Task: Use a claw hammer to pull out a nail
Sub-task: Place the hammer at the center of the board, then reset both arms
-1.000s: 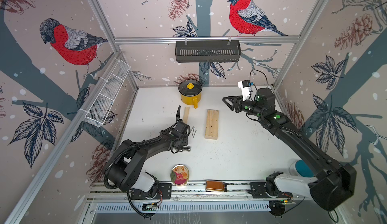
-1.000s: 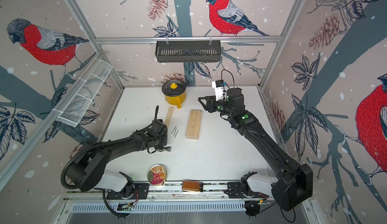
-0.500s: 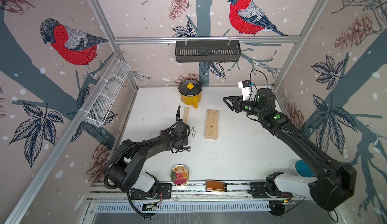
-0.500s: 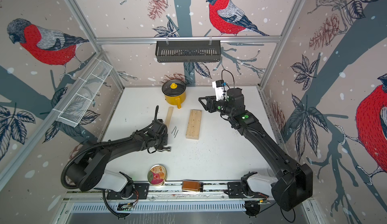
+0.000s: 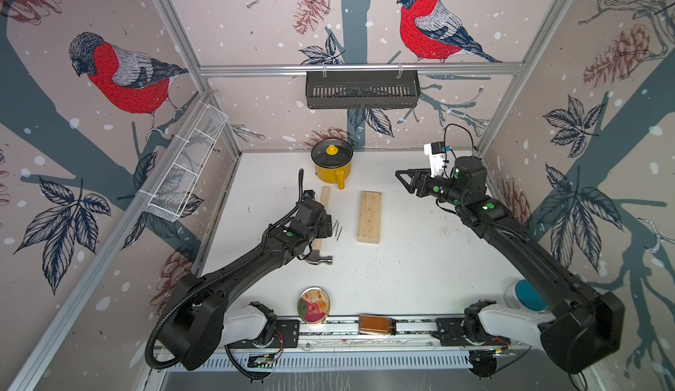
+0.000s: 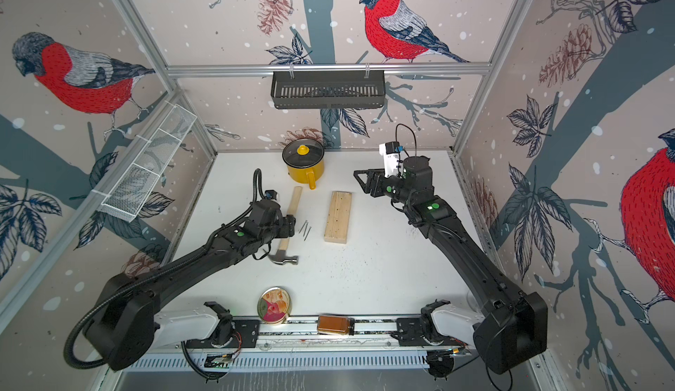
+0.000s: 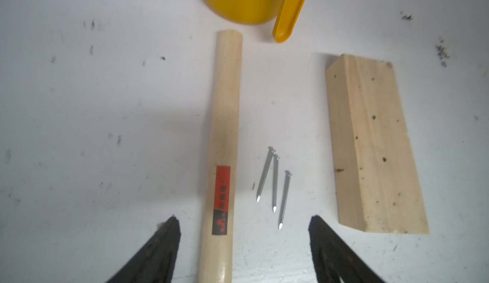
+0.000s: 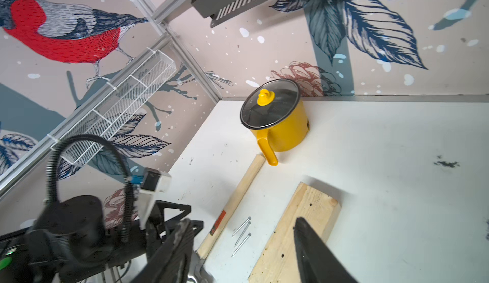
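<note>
The hammer [image 7: 225,125] lies flat on the table [image 5: 420,261], free of both grippers. Its handle end is just beside the yellow pot's [image 5: 331,166] handle and its steel head points toward the robot's bases, and three loose nails [image 7: 275,183] lie between it and the wood block [image 7: 370,141]. The left gripper [image 7: 244,218] hangs over the labelled part of the handle with its jaws spread wide, one on each side, neither touching the wood. The right gripper [image 8: 241,220] is raised near the back wall, well apart from the hammer, jaws apart and holding nothing.
</note>
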